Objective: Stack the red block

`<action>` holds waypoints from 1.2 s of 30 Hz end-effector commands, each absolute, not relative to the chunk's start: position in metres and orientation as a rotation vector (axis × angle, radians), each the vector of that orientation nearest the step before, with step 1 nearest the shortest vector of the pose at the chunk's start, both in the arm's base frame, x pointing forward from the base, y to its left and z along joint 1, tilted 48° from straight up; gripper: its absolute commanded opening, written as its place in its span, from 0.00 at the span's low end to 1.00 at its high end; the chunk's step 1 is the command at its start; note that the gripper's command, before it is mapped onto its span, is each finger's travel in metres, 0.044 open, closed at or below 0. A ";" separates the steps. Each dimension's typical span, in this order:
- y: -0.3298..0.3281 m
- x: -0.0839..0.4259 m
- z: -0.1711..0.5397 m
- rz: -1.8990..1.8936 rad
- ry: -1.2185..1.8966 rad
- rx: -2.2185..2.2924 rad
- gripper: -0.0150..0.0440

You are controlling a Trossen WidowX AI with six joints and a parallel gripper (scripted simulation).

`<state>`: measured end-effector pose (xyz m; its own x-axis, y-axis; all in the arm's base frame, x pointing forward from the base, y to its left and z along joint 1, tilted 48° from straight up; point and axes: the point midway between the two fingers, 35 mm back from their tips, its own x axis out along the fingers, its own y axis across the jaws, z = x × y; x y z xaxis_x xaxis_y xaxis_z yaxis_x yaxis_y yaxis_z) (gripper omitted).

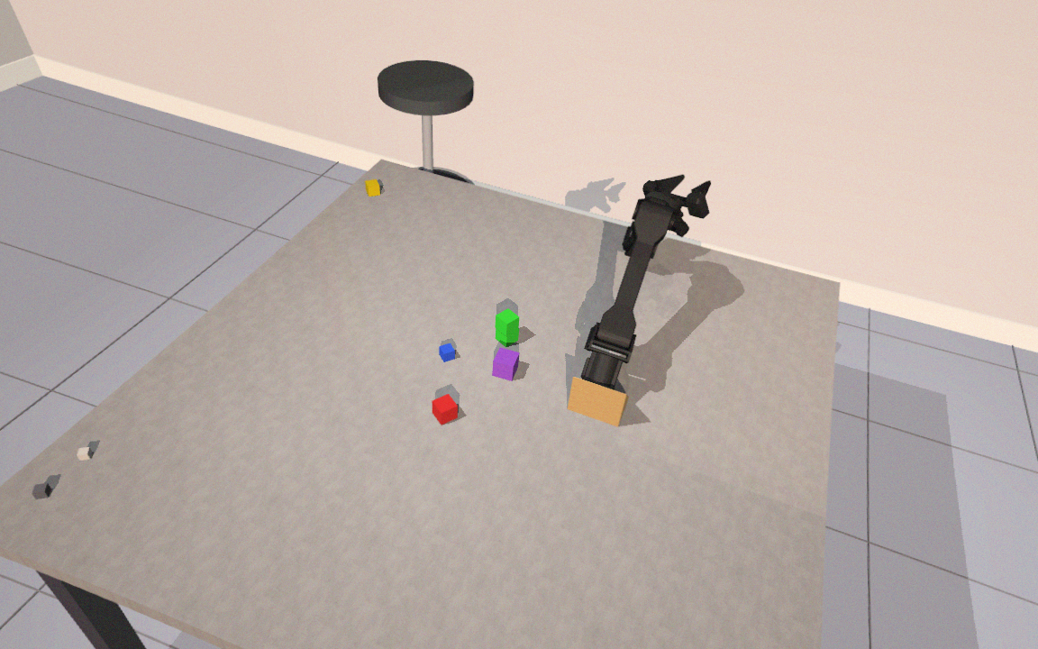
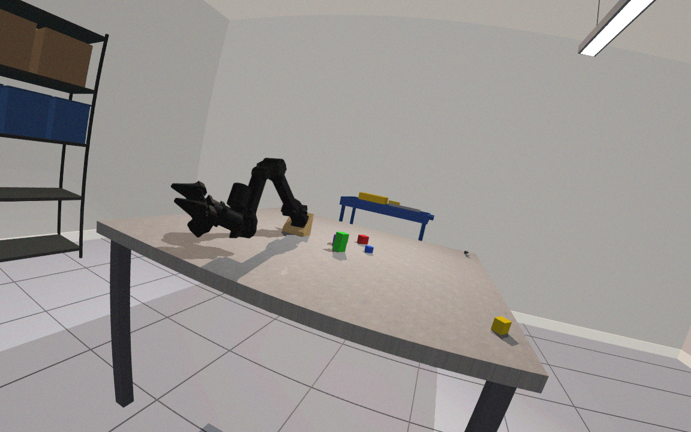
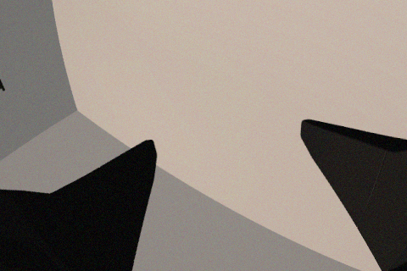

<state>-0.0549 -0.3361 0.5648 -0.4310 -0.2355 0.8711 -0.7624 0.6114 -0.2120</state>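
Red block (image 1: 443,408) is seen on the worktop (image 1: 345,525), near the green tower (image 1: 506,325) but apart; the hand (image 1: 678,192), spread wide and empty, is pointed away, far beyond the tower.

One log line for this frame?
phase: pre-reach | gripper: open, empty, facing wall | red block: on table | green tower: upright

In the exterior view the green tower (image 2: 340,241) hides most of the purple block (image 2: 333,240) behind it.
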 end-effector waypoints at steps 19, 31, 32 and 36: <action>-0.403 0.089 0.516 0.360 -1.956 1.192 1.00; -0.392 0.236 0.473 0.106 -1.665 1.524 1.00; -0.384 0.242 0.476 0.100 -1.653 1.527 1.00; -0.377 0.288 0.451 -0.027 -1.549 1.617 1.00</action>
